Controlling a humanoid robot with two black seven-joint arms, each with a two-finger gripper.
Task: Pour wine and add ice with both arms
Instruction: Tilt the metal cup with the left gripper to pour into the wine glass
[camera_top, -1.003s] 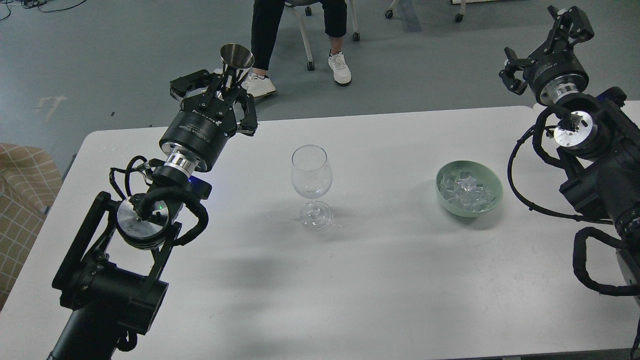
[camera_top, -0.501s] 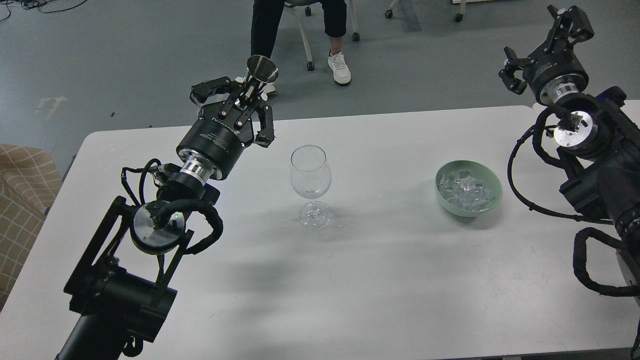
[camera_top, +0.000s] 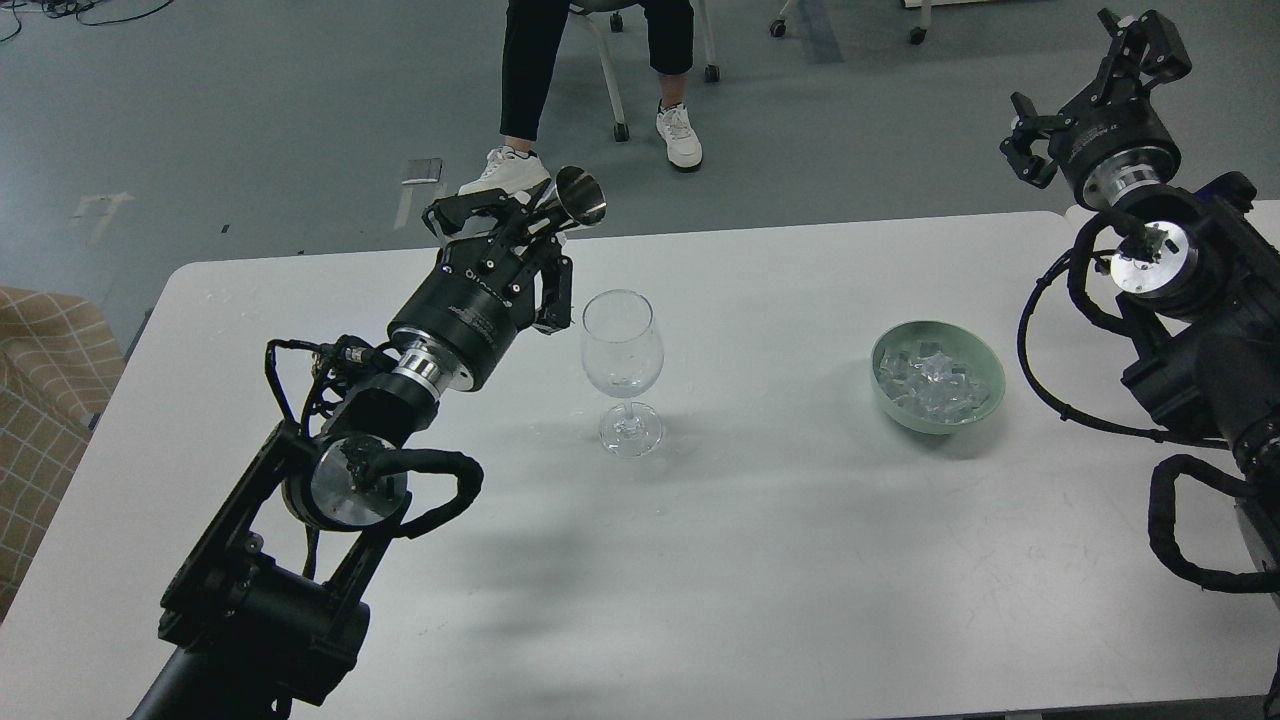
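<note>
The tabletop (camera_top: 800, 560) is looking like smooth white laminate with a soft sheen. The wine glass (camera_top: 622, 360) is showing clear, glossy glass. The ice (camera_top: 932, 382) is glinting, glassy and colourless, inside a pale green bowl (camera_top: 985, 368) with a matt finish. The left pincer (camera_top: 525, 225), matt black, is gripping a polished metal cone (camera_top: 578, 200). The right pincer (camera_top: 1095, 95) is appearing matt black above a shiny silver joint cap (camera_top: 1145, 265).

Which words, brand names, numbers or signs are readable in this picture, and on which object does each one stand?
None can be read with certainty.
Left gripper: pale lettering on its round black body, blurred and tilted, not readable.
Right gripper: small pale lettering on its round black body, too small to read.
Wine glass, green bowl, table: no text visible.
</note>
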